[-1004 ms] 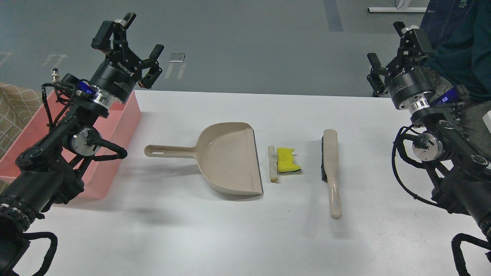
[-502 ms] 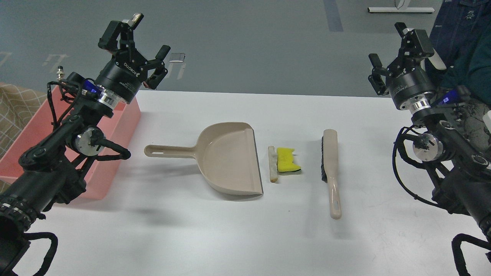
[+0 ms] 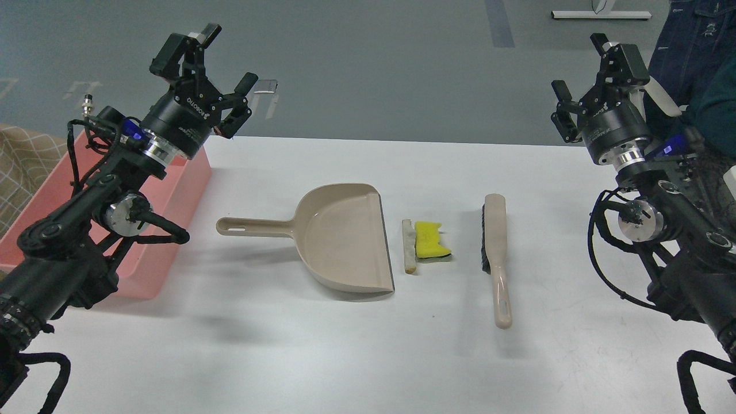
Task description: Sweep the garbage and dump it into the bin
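The garbage lies mid-table: a yellow sponge piece [image 3: 430,240] with a dark underside, and a flat off-white bread-like wedge [image 3: 409,244] just left of it. The beige dustpan [image 3: 339,236] sits left of them, mouth facing them, handle pointing left. The beige hand brush [image 3: 496,253] lies to their right. The pink bin [image 3: 172,190] stands at the left table edge, partly hidden by my left arm. My left gripper [image 3: 221,60] is open and empty, raised above the bin's far corner. My right gripper [image 3: 581,72] is open and empty, raised at the far right.
The white table [image 3: 368,345] has bare surface along the front. A person in dark clothes [image 3: 698,52] stands behind my right arm at the far right. A beige checked cloth [image 3: 17,167] lies left of the bin.
My left gripper has moved slightly right over the bin's far corner. My right arm has barely moved. The person at the right has shifted back.
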